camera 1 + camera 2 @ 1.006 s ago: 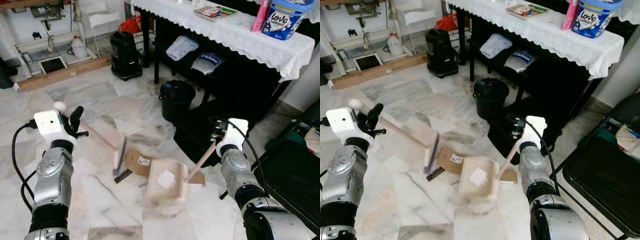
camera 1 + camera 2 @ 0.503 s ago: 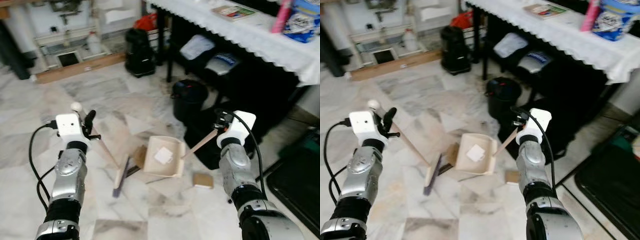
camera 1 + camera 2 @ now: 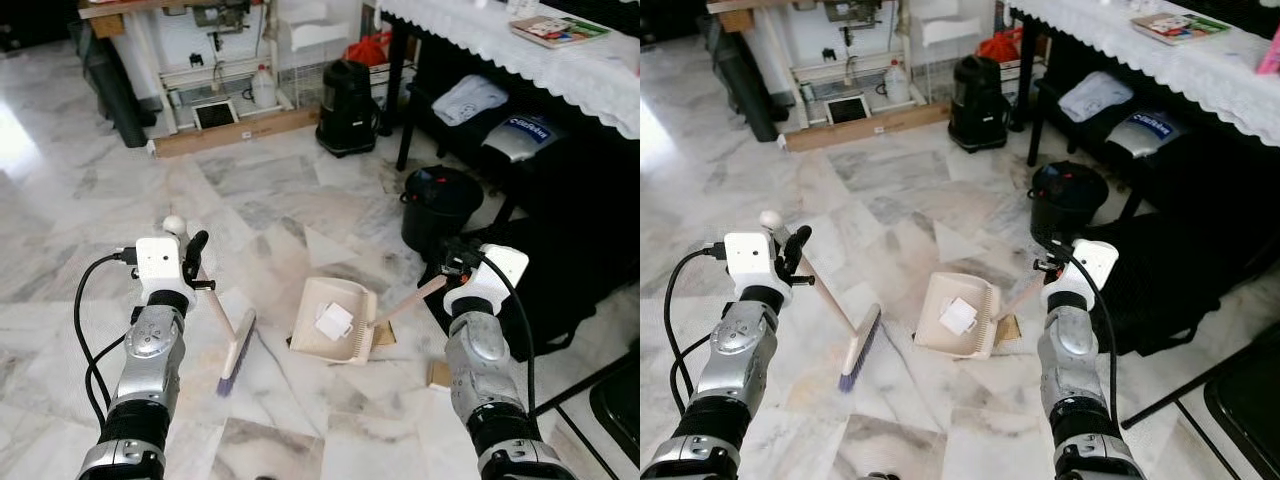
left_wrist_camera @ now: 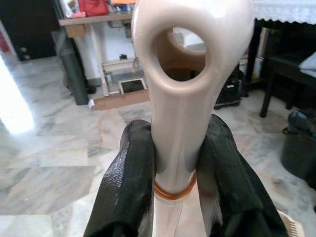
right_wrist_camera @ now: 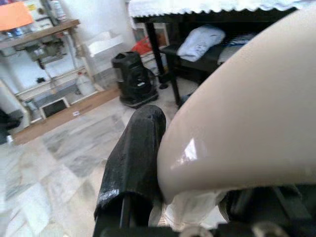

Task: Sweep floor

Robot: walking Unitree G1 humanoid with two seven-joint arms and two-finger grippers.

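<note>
My left gripper (image 3: 190, 256) is shut on the beige broom handle (image 4: 175, 74), with black fingers (image 4: 127, 183) on both sides of it just below its hanging hole. The broom head (image 3: 237, 350) rests on the marble floor, left of the beige dustpan (image 3: 312, 338). A white paper scrap (image 3: 335, 320) lies in the pan. My right gripper (image 3: 455, 266) is shut on the dustpan's long handle (image 5: 247, 128), to the right of the pan. A brown cardboard piece (image 3: 384, 335) pokes out under the pan's rim, and another (image 3: 437, 375) lies near my right arm.
A black bucket (image 3: 440, 205) stands behind the dustpan. A dark table with a white lace cloth (image 3: 520, 60) runs along the right, with bags beneath it. A black vacuum (image 3: 347, 95) and a wooden plank (image 3: 235, 133) are at the back. A black chair (image 3: 615, 400) is at lower right.
The whole view has shifted, taking in more floor, so the camera moved. The dustpan now sits flat and sharp with the paper in it. The broom head still stands left of the pan.
</note>
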